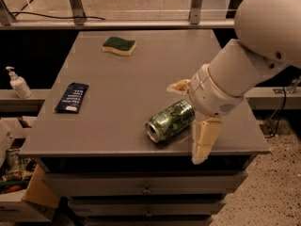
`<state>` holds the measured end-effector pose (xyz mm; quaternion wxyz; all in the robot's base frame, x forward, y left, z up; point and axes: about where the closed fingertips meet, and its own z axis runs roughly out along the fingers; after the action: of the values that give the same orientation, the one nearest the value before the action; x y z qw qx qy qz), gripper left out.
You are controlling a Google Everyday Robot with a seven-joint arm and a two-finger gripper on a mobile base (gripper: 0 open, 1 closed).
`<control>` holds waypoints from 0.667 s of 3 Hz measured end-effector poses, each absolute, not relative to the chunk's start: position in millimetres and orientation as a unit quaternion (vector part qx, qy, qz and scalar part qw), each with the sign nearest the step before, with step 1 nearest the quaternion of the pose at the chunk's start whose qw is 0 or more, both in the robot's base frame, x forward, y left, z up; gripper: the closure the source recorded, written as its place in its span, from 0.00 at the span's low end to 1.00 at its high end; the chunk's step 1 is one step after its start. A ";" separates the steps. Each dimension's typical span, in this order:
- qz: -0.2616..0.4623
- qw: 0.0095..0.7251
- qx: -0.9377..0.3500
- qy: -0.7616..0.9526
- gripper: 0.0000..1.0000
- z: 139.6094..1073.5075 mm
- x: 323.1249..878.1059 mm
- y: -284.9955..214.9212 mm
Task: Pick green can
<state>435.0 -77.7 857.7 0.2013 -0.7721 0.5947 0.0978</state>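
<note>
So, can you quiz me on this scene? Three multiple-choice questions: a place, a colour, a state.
1. Where on the table is the green can? A) at the back B) near the front edge, by the gripper C) far left corner
2. The flat packet on the left is: A) red B) dark blue C) white
3. The gripper is: A) open B) shut on the can C) out of sight
Answers: 1 B: it lies by the front edge. 2 B: it looks navy. 3 A: its fingers are spread apart at the can's right end.
</note>
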 end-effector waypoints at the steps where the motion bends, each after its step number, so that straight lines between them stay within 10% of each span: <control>1: 0.090 0.205 -0.783 0.580 0.00 848.4 439.3 -61.1; 2: 0.079 0.206 -0.794 0.567 0.16 840.9 447.6 -44.5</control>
<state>447.6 -44.5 840.9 0.2063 -0.7937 0.5668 0.0792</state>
